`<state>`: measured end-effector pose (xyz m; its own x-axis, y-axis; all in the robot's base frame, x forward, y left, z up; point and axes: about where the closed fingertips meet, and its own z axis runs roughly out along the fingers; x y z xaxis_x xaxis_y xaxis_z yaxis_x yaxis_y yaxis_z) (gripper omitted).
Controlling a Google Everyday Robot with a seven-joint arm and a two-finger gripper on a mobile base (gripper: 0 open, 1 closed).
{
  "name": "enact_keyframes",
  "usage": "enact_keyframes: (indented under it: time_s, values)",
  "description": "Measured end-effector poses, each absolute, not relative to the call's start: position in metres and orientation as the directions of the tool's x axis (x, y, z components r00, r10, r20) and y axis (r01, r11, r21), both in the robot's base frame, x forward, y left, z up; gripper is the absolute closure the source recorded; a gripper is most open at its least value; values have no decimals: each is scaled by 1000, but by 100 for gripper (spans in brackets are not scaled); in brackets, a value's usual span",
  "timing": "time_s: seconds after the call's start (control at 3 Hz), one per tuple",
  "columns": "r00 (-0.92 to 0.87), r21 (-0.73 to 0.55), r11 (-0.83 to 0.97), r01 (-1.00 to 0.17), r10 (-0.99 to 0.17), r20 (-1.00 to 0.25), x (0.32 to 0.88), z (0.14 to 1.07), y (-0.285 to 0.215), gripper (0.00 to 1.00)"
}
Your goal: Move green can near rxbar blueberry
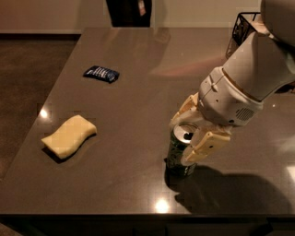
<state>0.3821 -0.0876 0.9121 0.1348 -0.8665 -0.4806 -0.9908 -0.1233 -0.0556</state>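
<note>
The green can [175, 156] stands upright on the dark table [138, 92], near the front edge and right of centre. My gripper [179, 142] reaches in from the right and is closing around the can, one cream finger [185, 109] behind its top and the other [205, 145] across its front right side. The rxbar blueberry [101, 73], a flat dark blue wrapper, lies far off at the back left of the table.
A pale yellow wavy sponge [69, 137] lies at the front left. A black wire basket [240, 28] stands at the back right corner. A person [129, 11] stands beyond the far edge. My white arm [249, 78] covers the right side.
</note>
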Motion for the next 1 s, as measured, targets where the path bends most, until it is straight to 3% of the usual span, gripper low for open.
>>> enact_keyframes:
  time_s: [0.67, 1.0]
  values:
    - [142, -91, -112, -990, -861, -488, 389, 943, -69, 88]
    - [140, -105, -101, -989, -857, -496, 410, 962, -49, 100]
